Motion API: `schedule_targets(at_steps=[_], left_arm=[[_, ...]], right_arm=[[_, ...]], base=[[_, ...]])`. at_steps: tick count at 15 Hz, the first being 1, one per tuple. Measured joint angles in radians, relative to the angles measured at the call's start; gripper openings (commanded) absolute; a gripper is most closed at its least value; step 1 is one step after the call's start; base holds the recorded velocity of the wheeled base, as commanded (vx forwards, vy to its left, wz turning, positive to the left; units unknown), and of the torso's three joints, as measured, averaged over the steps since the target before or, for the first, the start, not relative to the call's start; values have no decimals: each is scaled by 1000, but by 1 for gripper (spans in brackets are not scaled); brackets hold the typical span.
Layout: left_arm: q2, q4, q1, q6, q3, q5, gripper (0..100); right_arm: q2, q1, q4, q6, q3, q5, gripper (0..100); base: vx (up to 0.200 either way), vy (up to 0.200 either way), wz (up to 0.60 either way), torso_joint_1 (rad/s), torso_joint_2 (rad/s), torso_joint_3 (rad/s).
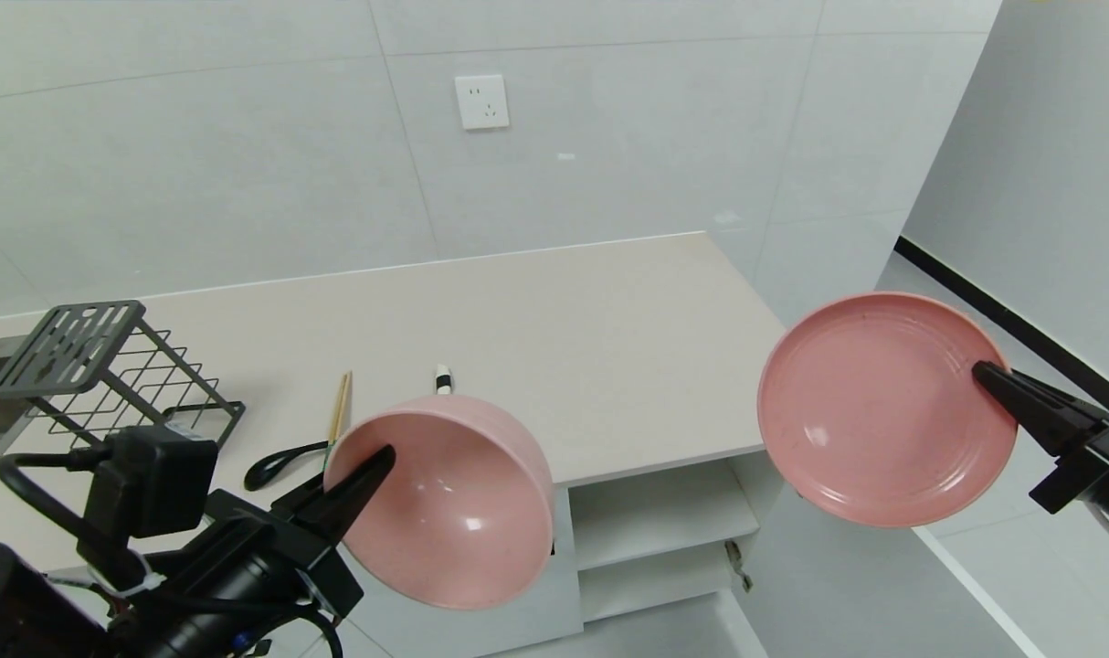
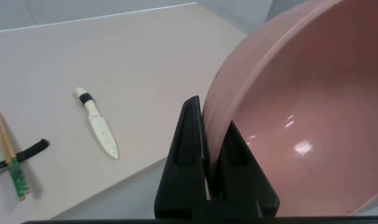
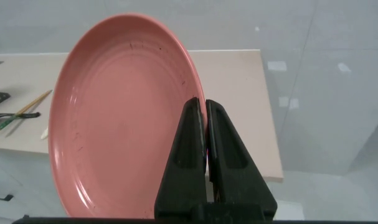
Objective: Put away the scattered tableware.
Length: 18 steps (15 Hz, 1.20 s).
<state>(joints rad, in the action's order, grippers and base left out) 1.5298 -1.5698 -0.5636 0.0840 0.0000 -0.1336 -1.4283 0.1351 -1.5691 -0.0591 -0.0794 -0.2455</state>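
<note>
My left gripper [image 1: 376, 461] is shut on the rim of a pink bowl [image 1: 454, 507], held tilted in the air over the counter's front edge; the same bowl [image 2: 307, 118] appears in the left wrist view, pinched by the gripper [image 2: 210, 134]. My right gripper [image 1: 984, 375] is shut on the rim of a pink plate [image 1: 874, 411], held upright off the counter's right end; the plate [image 3: 120, 118] stands clamped by the gripper [image 3: 204, 109]. On the counter lie a white knife [image 2: 98, 124], wooden chopsticks [image 1: 340, 407] and a black spoon [image 1: 280, 461].
The beige counter [image 1: 564, 338] runs along the tiled wall. A black wire rack [image 1: 107, 366] stands at its left end. Open white shelves [image 1: 655, 521] sit beneath the counter's right part. A wall socket [image 1: 481, 100] is above.
</note>
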Motion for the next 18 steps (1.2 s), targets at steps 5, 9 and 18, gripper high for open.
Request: schedule_targets(at_steps=[5,9,18], left_arm=[[0,-1,0,-1,0,0,0],[0,0,0,0,0,0,0],[1,0,0,-1,0,1,0]], right_arm=[[0,0,-1,14,0,1,0],[-1,0,-1,14,0,1,0],[-1,0,-1,14,-1,2,0]], base=[[0,0,0,-23,45,23],[0,0,0,-118,243,118],[0,0,0,-121,244,121]])
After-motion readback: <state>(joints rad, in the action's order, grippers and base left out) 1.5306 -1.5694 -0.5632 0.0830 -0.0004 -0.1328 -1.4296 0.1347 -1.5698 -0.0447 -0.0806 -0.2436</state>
